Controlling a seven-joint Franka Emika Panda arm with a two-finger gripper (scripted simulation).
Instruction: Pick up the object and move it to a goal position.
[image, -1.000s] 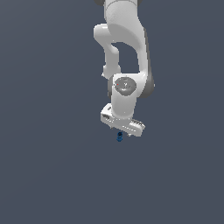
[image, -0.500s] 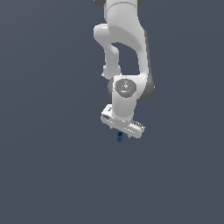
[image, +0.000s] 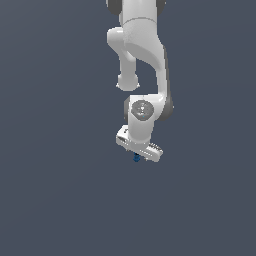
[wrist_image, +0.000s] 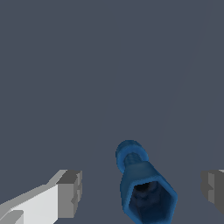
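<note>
Your tool (wrist_image: 142, 188) straddles the blue bolt-like object (wrist_image: 143, 186), spread wide and not touching it.
Low in the wrist frame, fingers (wrist_image: 70, 193) flank its hexagonal end so they can pinch it; low centre of the exterior frame, it sits beneath the tool.

Background as I see it from here: a uniform dark slate-grey backdrop (image: 55, 150) fills the exterior view edge to edge. I can make out no wall line, floor seam, furniture or window. Lighting is flat and even, with no cast shadows. The wrist view shows the same plain grey throughout.
</note>
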